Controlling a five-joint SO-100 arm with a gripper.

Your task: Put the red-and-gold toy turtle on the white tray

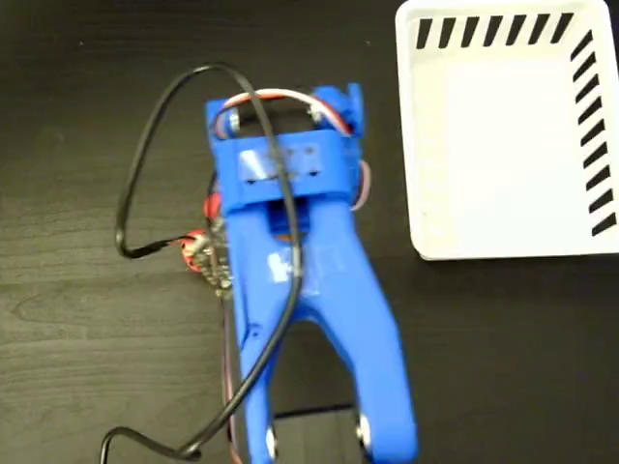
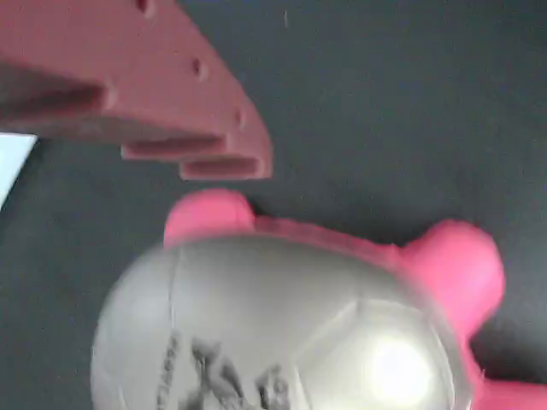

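Observation:
The toy turtle [image 2: 282,325] fills the lower half of the wrist view. Its shiny domed shell carries a black mark, and its red legs [image 2: 453,265] rest on the dark table. One gripper finger [image 2: 162,102] hangs just above and behind the shell, with a gap to it. The other finger is out of frame. In the fixed view the blue arm [image 1: 290,261] hides the gripper and most of the turtle; only small red bits [image 1: 196,247] peek out at its left side. The white tray [image 1: 503,135] lies at the top right with nothing in it, well apart from the arm.
A black cable [image 1: 145,174] loops out to the left of the arm in the fixed view. The dark wooden table [image 1: 77,348] is bare between arm and tray. A pale sliver [image 2: 12,162] shows at the wrist view's left edge.

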